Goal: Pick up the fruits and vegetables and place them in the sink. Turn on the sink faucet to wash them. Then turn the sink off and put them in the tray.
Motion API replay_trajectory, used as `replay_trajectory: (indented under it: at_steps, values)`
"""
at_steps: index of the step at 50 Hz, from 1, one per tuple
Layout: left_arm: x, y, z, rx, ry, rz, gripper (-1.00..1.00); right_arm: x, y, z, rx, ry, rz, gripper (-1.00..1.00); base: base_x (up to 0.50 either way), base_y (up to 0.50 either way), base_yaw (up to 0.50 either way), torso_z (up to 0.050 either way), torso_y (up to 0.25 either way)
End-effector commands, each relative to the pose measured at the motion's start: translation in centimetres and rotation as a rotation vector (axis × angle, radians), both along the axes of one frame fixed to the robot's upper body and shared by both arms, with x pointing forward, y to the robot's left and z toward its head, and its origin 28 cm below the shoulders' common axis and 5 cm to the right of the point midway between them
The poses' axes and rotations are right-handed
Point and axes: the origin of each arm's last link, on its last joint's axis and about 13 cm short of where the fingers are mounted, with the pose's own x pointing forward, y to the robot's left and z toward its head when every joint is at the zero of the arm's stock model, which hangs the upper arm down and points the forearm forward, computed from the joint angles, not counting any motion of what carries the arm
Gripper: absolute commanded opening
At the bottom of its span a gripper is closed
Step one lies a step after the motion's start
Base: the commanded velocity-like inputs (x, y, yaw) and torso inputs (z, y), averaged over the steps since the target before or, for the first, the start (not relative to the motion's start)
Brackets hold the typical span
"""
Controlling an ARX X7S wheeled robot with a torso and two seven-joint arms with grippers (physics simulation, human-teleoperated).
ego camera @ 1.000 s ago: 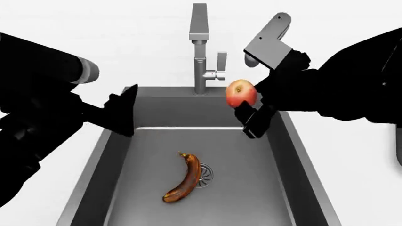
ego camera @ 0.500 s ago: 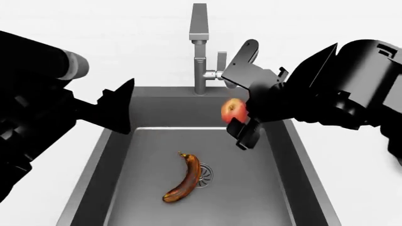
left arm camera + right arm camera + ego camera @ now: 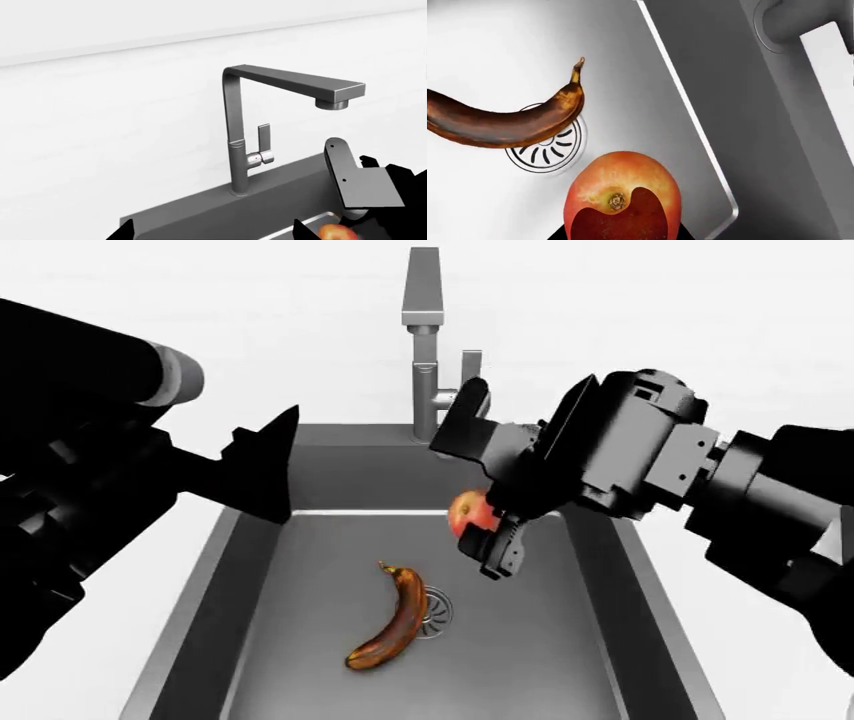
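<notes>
At the left of the head view the robot's left gripper (image 3: 267, 475) hangs over the left rim of the dark grey rectangular recessed sink (image 3: 607, 570), holding nothing; only one black pointed finger shows, so I cannot tell whether its fingers are apart or together. Further right, the overripe brown-orange curved banana (image 3: 394, 618) lies on the basin floor, touching the round metal drain (image 3: 435, 611), its long axis running roughly from the near left to the far right. Behind it rises the tall slim silver faucet (image 3: 424, 340) with its small side lever (image 3: 265, 144). Right of the banana, the right gripper (image 3: 483, 530) has its fingers clamped on the round red-and-yellow apple (image 3: 622, 197), held above roughly the basin's middle, clear of the floor. The release turns on this: the apple hangs beyond and to the right of the banana, over bare basin floor (judging by the right wrist view). The gripper body hides only the right edge of the apple in the head view, and no tray is in sight.
</notes>
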Motion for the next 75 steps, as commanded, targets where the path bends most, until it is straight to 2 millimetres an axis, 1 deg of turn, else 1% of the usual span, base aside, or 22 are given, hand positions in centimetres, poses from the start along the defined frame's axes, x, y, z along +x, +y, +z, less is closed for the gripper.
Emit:
replay_trajectory:
  at_steps: [1, 10, 19, 26, 35, 53, 54, 65, 70, 75]
  values:
    - [0.0, -0.2, 0.0, 0.001, 0.004, -0.002, 1.0, 1.2, 1.6, -1.7, -0.049, 0.086, 0.117, -1.0, 0.0, 0.0, 0.0, 0.0, 0.0]
    - [-0.2, -0.1, 0.1, -0.001, 0.003, 0.0, 1.0, 1.4, 1.7, -2.8, -0.134, 0.135, 0.116, -1.0, 0.0, 0.0, 0.0, 0.0, 0.0]
    - [-0.2, 0.0, 0.2, -0.003, 0.003, 0.003, 1.0, 1.8, 2.0, -3.4, -0.13, 0.134, 0.122, -1.0, 0.0, 0.0, 0.0, 0.0, 0.0]
    - [-0.1, 0.0, 0.1, -0.001, 0.004, 0.003, 1.0, 2.2, 2.8, -4.5, -0.115, 0.156, 0.174, -1.0, 0.0, 0.0, 0.0, 0.0, 0.0]
    - [-0.1, 0.0, 0.0, -0.001, 0.005, 0.001, 1.0, 2.5, 3.2, -5.7, -0.16, 0.201, 0.185, -1.0, 0.0, 0.0, 0.0, 0.0, 0.0]
    - [-0.3, -0.1, 0.0, 0.004, 0.005, -0.001, 1.0, 2.7, 3.4, -6.2, -0.194, 0.215, 0.175, -1.0, 0.0, 0.0, 0.0, 0.0, 0.0]
    - [-0.3, -0.1, 0.0, 0.004, 0.006, 0.0, 1.0, 2.7, 3.4, -6.2, -0.194, 0.214, 0.176, 1.0, 0.0, 0.0, 0.0, 0.0, 0.0]
    - [-0.3, 0.0, -0.1, 0.005, 0.01, 0.004, 1.0, 2.4, 3.1, -6.0, -0.195, 0.209, 0.176, 1.0, 0.0, 0.0, 0.0, 0.0, 0.0]
    - [-0.2, 0.0, -0.1, 0.004, 0.011, 0.004, 1.0, 1.9, 2.6, -5.2, -0.187, 0.188, 0.164, 1.0, 0.0, 0.0, 0.0, 0.0, 0.0]
    - [-0.1, 0.0, -0.2, 0.003, 0.012, 0.006, 1.0, 0.7, 1.8, -3.7, -0.162, 0.131, 0.144, 1.0, 0.0, 0.0, 0.0, 0.0, 0.0]
